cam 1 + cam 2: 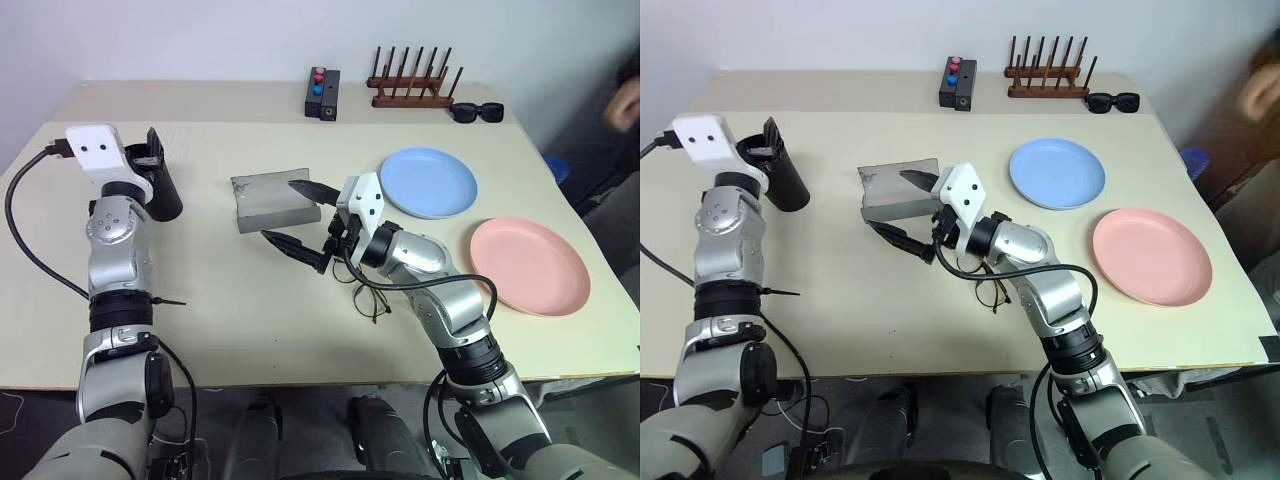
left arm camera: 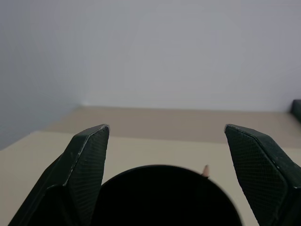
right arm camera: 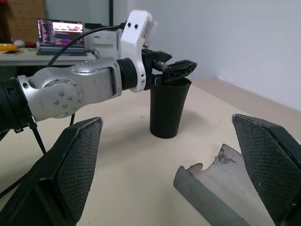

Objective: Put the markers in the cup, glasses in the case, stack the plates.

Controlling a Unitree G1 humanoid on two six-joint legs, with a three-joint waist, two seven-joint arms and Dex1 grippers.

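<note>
Head views: left gripper (image 1: 152, 158) hangs at the rim of the black cup (image 1: 165, 190), which stands near the table's (image 1: 250, 320) left edge. Right gripper (image 1: 300, 222) reaches toward the left with its 2 fingers spread wide and empty, in front of the grey case (image 1: 272, 199). Glasses (image 1: 368, 296) lie on the table just under the right forearm, apart from the case. Blue plate (image 1: 430, 182) and pink plate (image 1: 530, 265) sit side by side on the right, not stacked. Sunglasses (image 1: 477, 111), a wooden rack (image 1: 414, 82) and a black box (image 1: 322, 94) line the far edge.

Left wrist view: 2 fingers (image 2: 87, 165) stand wide apart over the cup's dark mouth; a small pinkish tip at the rim may be a marker end (image 2: 205, 170).

Right wrist view: wide-set fingers (image 3: 75, 165) frame the case's open shell; beyond it the left gripper sits at the cup's rim.
</note>
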